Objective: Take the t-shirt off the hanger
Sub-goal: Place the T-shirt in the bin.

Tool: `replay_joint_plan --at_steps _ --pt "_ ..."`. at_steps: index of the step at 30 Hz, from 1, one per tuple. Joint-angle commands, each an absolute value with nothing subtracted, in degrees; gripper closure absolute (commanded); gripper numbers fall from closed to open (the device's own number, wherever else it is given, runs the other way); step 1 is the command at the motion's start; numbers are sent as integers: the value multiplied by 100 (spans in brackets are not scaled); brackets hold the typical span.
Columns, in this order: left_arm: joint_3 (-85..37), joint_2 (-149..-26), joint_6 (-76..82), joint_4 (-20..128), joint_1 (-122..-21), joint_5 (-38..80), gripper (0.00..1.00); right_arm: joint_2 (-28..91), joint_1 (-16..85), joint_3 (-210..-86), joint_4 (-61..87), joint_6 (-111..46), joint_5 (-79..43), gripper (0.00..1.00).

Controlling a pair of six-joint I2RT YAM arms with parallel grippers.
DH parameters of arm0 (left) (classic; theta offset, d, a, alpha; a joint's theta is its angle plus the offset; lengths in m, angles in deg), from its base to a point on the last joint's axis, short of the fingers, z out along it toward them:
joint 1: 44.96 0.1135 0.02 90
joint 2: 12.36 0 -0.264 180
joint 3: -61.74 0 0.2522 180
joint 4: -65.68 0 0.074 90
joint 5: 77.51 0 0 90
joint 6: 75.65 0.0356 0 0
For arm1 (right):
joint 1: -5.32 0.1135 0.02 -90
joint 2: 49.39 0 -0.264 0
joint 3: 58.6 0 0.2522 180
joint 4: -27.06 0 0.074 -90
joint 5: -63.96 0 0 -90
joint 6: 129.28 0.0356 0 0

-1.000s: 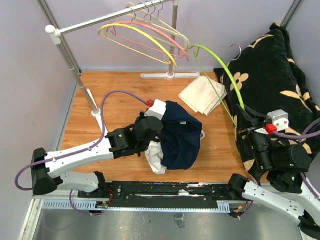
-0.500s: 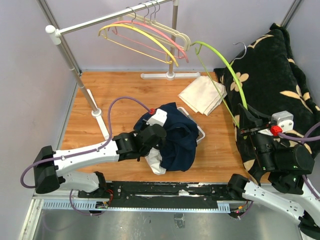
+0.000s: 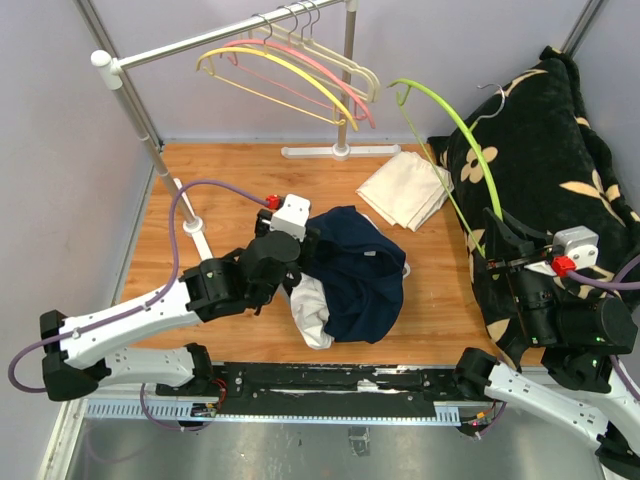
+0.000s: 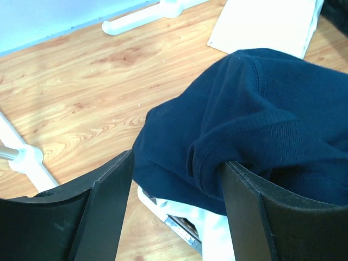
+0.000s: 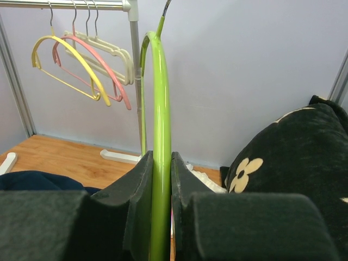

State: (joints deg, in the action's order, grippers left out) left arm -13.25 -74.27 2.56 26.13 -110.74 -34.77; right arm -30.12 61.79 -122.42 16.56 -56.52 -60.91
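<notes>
Since the earlier frame the left jaws have parted and let go of the navy t-shirt (image 3: 355, 270), and the left arm (image 3: 200, 295) has drawn back toward its own side. The right arm has lifted the green hanger (image 3: 455, 130) slightly higher.

Left jaws: open, gripping nothing. The t-shirt (image 4: 261, 109) lies directly ahead of them, with one folded edge reaching into the gap close to the right-hand finger (image 4: 244, 206). Whether it touches cannot be told.

Right jaws: closed on the green hanger (image 5: 160, 136), whose arm stands up between them. The hanger is bare.

T-shirt: off the hanger, in a crumpled heap on a white basket, well apart from the right jaws. It is dark navy with a ribbed seam visible. A white cloth (image 3: 312, 310) shows from under its near edge, just below the left jaws.

Surface: wood-grain tabletop. A folded cream cloth (image 3: 405, 190) lies beyond the t-shirt, between the two sets of jaws. A black floral cushion (image 3: 540, 140) sits beside and behind the right jaws.

Room: pale lilac walls. A white clothes rail (image 3: 220, 35) stands beyond the left jaws, carrying yellow, pink and cream hangers (image 3: 290, 70). The rail's foot (image 3: 335, 152) rests on the far edge of the tabletop.
</notes>
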Motion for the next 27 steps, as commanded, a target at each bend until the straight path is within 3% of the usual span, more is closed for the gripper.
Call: replay_joint_plan --at_steps 1,7,15,27 --pt "-1609 -7064 266 2327 -11122 -3440 31 -3117 6218 -12250 2099 -5806 -6193 99" --pt "-1748 -6512 410 2427 -11117 -3055 29 -3104 6218 -12246 2161 -5872 -6227 99" --pt "-1473 -5895 835 3678 -11114 -1881 26 -3058 6218 -12237 2212 -5883 -6226 99" --pt "-1519 -7330 1280 5081 -11117 -1707 21 -3032 6218 -12263 2237 -5869 -6189 99"
